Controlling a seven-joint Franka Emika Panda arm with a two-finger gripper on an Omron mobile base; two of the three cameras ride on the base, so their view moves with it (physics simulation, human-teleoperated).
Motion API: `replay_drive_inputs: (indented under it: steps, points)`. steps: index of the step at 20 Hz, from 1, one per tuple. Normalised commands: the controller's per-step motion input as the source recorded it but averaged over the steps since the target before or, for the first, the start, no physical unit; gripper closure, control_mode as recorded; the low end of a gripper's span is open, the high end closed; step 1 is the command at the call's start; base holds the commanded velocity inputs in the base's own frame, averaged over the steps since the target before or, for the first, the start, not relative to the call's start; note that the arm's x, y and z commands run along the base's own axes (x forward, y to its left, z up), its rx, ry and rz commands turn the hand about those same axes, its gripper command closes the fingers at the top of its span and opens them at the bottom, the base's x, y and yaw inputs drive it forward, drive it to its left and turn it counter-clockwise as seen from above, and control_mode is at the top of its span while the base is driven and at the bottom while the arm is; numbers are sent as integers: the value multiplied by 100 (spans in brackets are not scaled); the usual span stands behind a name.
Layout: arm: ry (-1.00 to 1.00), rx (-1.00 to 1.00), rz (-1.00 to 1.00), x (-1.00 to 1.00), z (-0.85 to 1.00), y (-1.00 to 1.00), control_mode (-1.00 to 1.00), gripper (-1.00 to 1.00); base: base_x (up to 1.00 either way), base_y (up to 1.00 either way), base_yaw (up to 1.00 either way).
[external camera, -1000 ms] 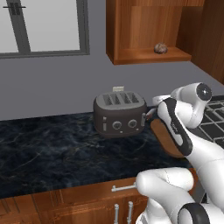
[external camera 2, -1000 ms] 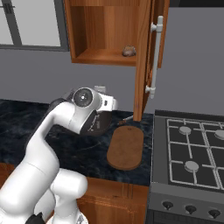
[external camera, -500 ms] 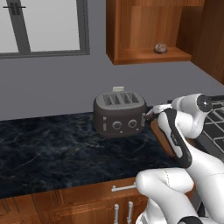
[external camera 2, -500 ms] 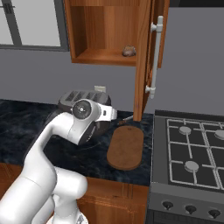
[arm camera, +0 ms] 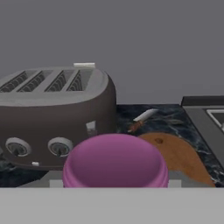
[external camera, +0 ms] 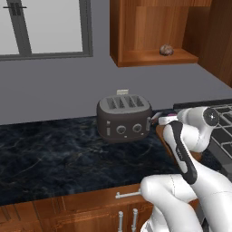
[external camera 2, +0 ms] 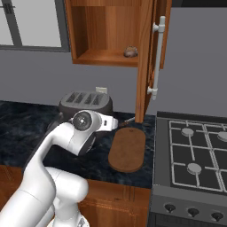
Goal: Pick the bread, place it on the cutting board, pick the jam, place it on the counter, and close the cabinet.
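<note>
The bread (external camera: 166, 50) (external camera 2: 130, 52) lies on the bottom shelf of the open cabinet (external camera: 136, 31), whose door (external camera 2: 145, 57) stands swung out. My gripper (external camera: 161, 119) (external camera 2: 117, 123) (arm camera: 114, 183) is low beside the toaster's right end, shut on the purple-pink jam (arm camera: 114, 161) (external camera: 169, 116). Just beyond the jam, the oval cutting board (external camera 2: 128, 150) (arm camera: 180, 154) lies bare on the dark counter (external camera: 54, 154); in the left base view my arm covers most of the board. How high the jam is above the counter cannot be told.
A dark toaster (external camera: 123, 118) (external camera 2: 86, 101) (arm camera: 52, 113) stands close on the gripper's left. A small knife (arm camera: 142, 119) lies behind the board. A gas stove (external camera 2: 195, 150) adjoins the counter on the right. Wooden drawers (external camera: 90, 208) run below the counter.
My arm has come down and forward with the jam, from about toaster-top height to low beside the toaster. The bread, board and cabinet door have stayed put.
</note>
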Motion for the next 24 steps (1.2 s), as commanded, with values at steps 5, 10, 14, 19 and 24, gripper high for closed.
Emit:
replay_drive_inputs:
  steps: [5, 10, 14, 19, 24]
  points:
    - [0, 0, 0, -1, -21, 0, -100, 100, 0, 0, 0]
    - [0, 0, 0, -1, -17, 1, -100, 100, 0, 0, 0]
    - [1, 0, 0, 0, -16, 4, -100, 100, 0, 0, 0]
    - [4, 0, 0, 0, -12, 3, -100, 100, 0, 0, 0]
    - [6, 0, 0, 0, -10, 6, -100, 100, 0, 0, 0]
